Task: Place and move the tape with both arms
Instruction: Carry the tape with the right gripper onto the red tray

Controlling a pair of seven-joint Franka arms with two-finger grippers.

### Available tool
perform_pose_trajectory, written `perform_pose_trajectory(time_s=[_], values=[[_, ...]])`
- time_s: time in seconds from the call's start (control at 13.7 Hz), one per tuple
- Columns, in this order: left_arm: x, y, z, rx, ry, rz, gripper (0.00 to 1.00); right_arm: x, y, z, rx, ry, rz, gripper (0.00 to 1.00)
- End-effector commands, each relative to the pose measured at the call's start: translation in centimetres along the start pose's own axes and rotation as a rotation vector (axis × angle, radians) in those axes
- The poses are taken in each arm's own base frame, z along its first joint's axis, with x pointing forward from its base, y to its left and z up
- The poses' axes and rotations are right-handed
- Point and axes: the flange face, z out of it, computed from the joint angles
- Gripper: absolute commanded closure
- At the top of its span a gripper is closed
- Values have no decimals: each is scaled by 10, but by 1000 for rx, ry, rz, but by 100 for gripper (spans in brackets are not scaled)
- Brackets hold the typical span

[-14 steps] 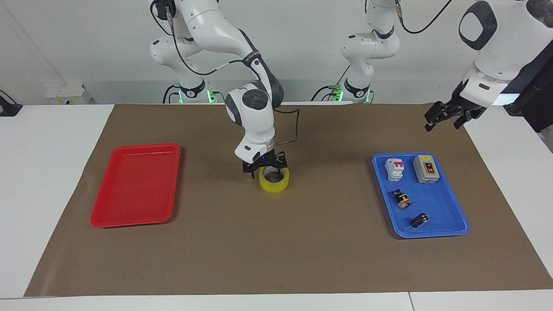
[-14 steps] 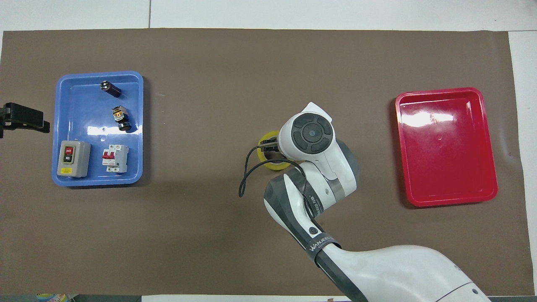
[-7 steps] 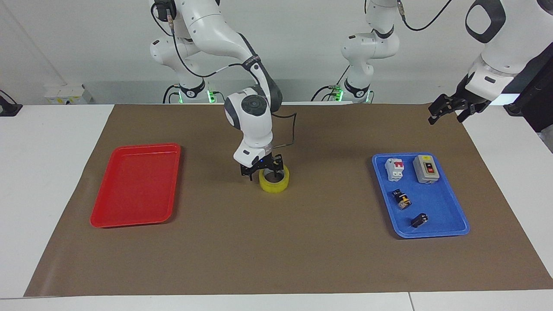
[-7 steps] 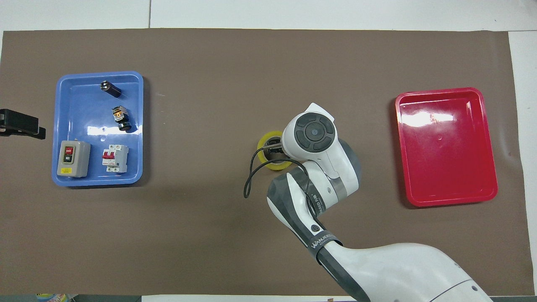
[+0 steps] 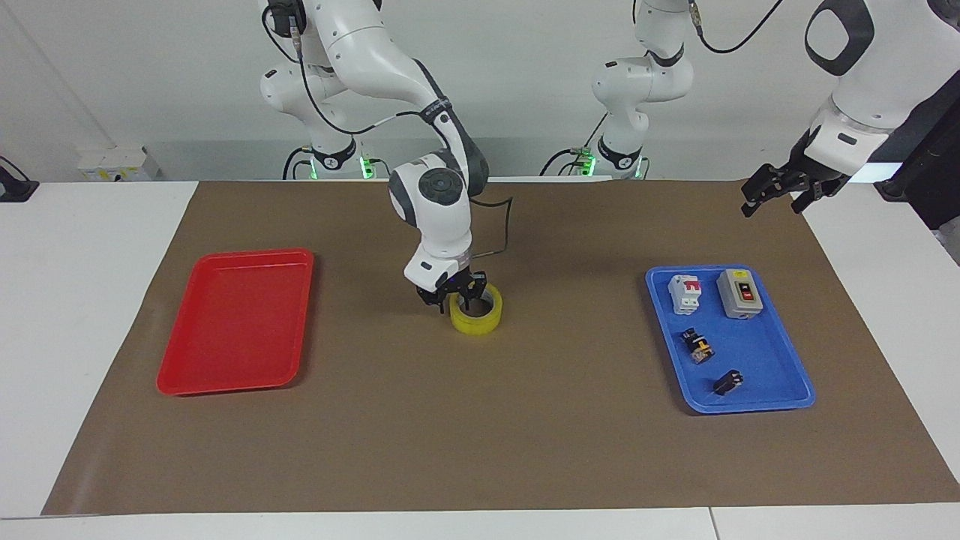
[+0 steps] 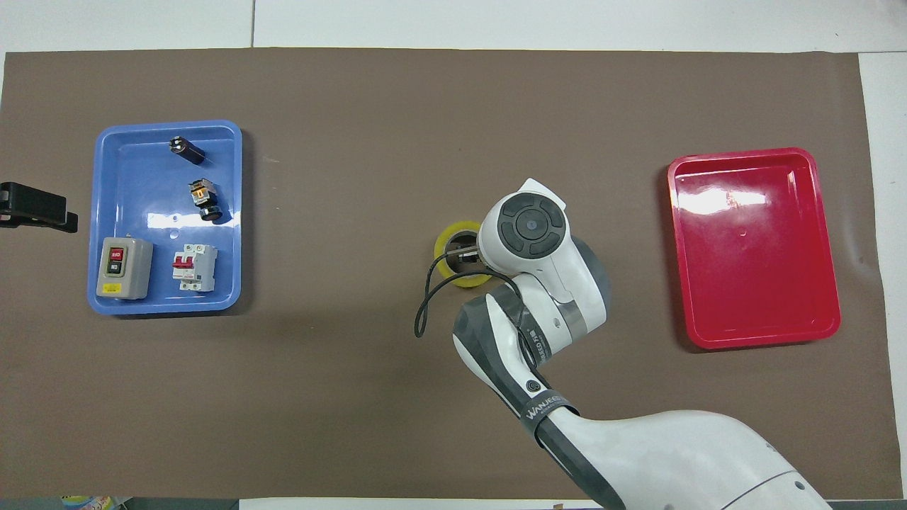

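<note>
Now the right gripper [image 5: 456,295] straddles the tape's [image 5: 475,314] wall, jaws closing.

- The tape [image 5: 475,315] is translucent yellow, its inner ring whitish.
- The mat [image 5: 480,435] is plain brown, over a white table [image 5: 82,247].
- One tray [image 5: 236,322] is glossy red.
- The other tray [image 5: 757,352] is blue.
- The switch box [image 5: 739,293] is grey with a red button.
- The breaker [image 5: 684,293] is white and red.
- Both arms are white with grey-black joints; the right gripper [image 5: 451,295] and left gripper [image 5: 780,191] are black.
</note>
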Motion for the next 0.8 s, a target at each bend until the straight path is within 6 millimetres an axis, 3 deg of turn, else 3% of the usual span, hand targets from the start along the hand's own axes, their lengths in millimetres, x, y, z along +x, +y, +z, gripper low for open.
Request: perform_pose_trajectory(time_s=[0.0, 0.15, 0.36, 0.44, 0.51, 0.58, 0.73], values=[[-4, 0, -5, 22, 22, 17, 0, -6, 5, -6, 13, -13, -13, 100], [-4, 0, -3, 22, 20, 13, 0, 3, 9, -17, 6, -33, -5, 100], [-5, 0, -3, 22, 12, 14, 0, 48, 75, -71, -18, -88, 8, 100], [-5, -1, -3, 22, 12, 13, 0, 56, 111, -87, -15, -87, 41, 100], [-5, -3, -3, 22, 13, 10, 0, 62, 162, -103, -6, -82, 67, 100], [-5, -4, -3, 22, 13, 8, 0, 64, 210, -105, -1, -99, 64, 100], [-5, -3, -3, 22, 13, 10, 0, 63, 285, -102, 9, -125, 10, 100]])
